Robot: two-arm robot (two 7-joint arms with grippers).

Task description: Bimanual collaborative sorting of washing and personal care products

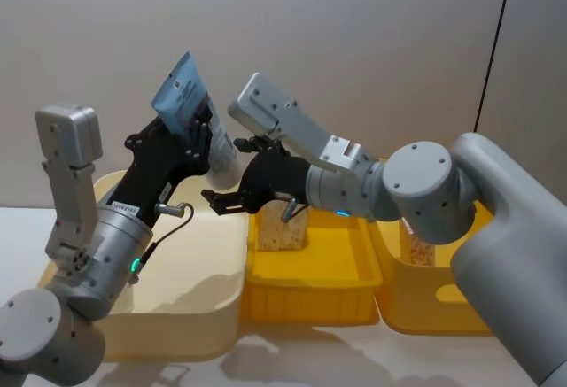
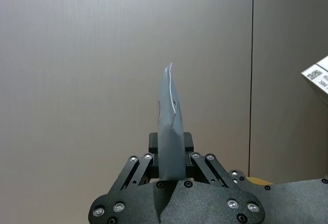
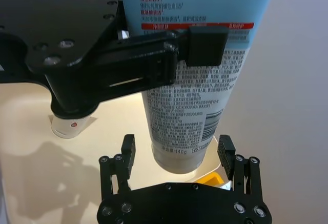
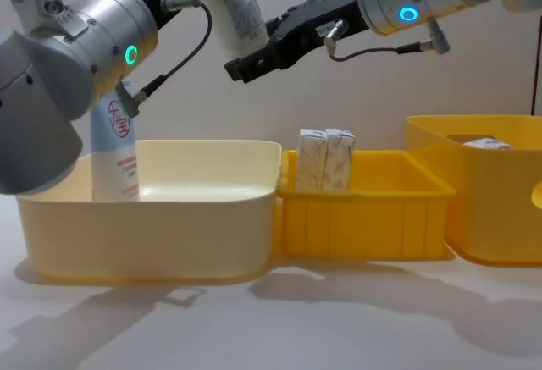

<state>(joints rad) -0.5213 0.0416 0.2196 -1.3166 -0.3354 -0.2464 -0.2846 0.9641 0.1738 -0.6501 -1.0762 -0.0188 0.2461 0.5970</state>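
Starting at the near edge of the desk (image 4: 423,319), what do you have?

You have a cream bin (image 4: 169,218) on your left. One pale-blue tube (image 4: 114,154) stands upright at its left end, red logo facing out.

And your left tool?

Your left tool (image 2: 170,157) is up above that bin, clamped around the middle of a second tube (image 1: 182,95). This one is pale blue too, with its flat crimped end tilted upward, a red band and dense print on its back. Its round white end points down toward your right tool (image 3: 177,144), whose jaws stand spread on either side of that end, apart from it.

Farther along?

Just beside the cream bin, a yellow bin (image 4: 364,209) holds two cream-white cartons (image 4: 326,160), upright and touching. The far-right yellow bin (image 4: 491,209) holds a single carton (image 4: 483,143).
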